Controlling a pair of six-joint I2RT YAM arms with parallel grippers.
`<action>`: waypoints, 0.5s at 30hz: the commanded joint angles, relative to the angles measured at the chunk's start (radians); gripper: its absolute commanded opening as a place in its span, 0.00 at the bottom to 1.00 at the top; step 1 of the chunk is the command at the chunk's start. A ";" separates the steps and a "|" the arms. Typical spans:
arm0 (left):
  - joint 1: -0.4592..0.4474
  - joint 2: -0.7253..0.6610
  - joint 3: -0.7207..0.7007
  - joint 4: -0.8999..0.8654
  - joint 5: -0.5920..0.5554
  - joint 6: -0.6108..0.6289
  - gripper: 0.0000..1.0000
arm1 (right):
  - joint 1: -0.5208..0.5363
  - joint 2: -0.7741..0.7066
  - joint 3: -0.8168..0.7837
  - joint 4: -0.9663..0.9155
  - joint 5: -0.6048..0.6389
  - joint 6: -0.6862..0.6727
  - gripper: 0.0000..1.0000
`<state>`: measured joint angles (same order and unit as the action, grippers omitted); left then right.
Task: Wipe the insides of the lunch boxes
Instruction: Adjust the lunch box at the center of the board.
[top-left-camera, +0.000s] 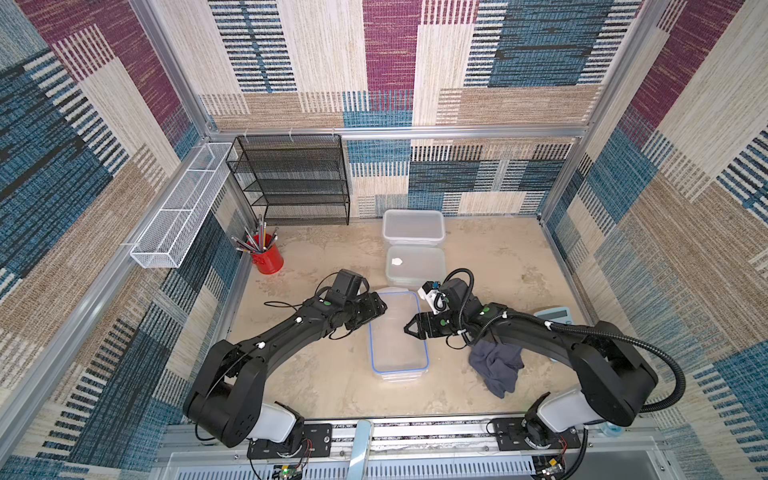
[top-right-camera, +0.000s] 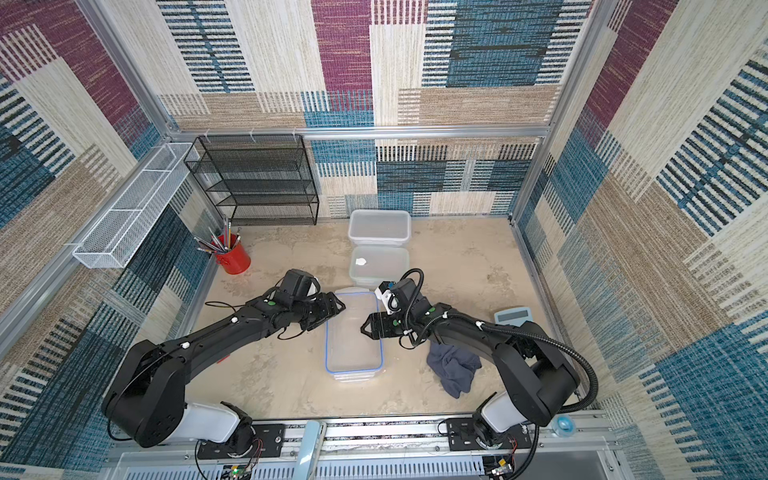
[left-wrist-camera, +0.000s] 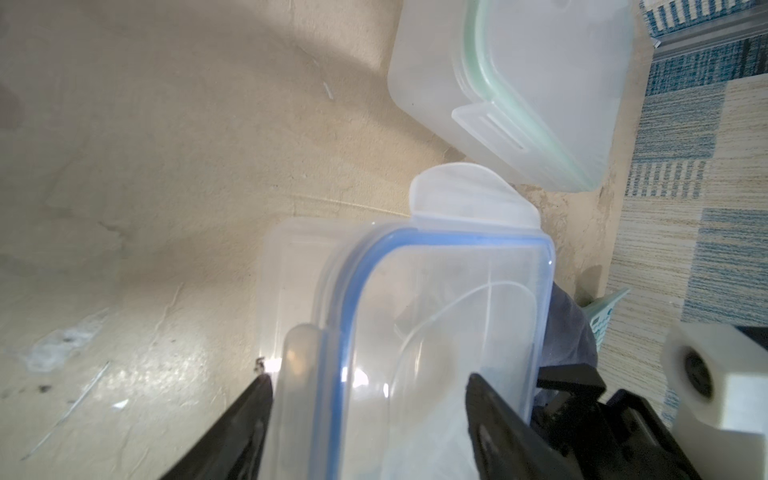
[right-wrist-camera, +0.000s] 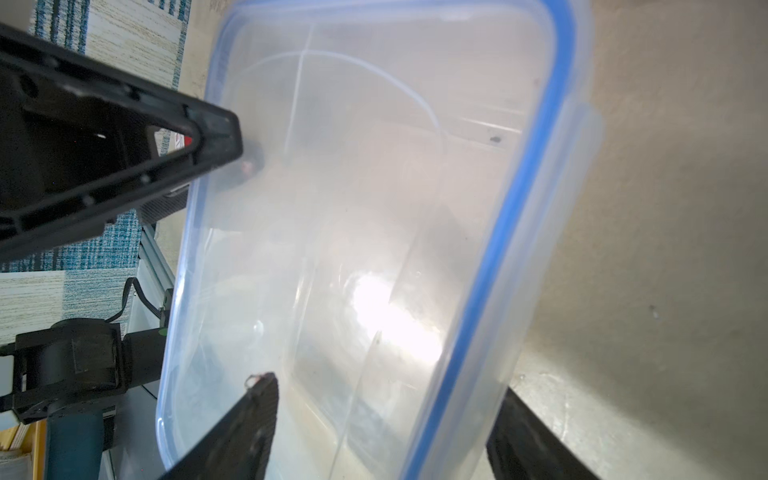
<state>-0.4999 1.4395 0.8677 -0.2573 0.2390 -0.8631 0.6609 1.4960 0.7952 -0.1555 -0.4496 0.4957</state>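
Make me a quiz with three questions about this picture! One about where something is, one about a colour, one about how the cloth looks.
1. Where does the red pencil cup stand?
A) inside a lunch box
B) near the black mesh shelf
C) on a chair

2. What colour is the rim of the lid over the nearest lunch box?
A) blue
B) red
C) yellow

3. How is the grey cloth?
A) folded flat
B) hanging from the shelf
C) crumpled on the table

Answers:
1 B: it stands by the shelf's corner.
2 A: a blue line rings the lid.
3 C: it lies in a loose heap.
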 joint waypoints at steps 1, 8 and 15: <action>0.016 0.001 0.046 -0.090 -0.007 0.066 0.74 | 0.001 -0.013 0.021 0.028 0.001 0.066 0.83; 0.093 -0.005 0.073 -0.199 0.033 0.128 0.77 | 0.001 -0.043 0.011 0.035 0.048 0.244 0.96; 0.165 -0.013 0.205 -0.342 0.128 0.176 0.78 | 0.033 -0.121 -0.040 0.132 0.107 0.428 0.98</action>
<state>-0.3397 1.4387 1.0451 -0.5205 0.3145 -0.7364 0.6815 1.4040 0.7750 -0.1131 -0.3882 0.8146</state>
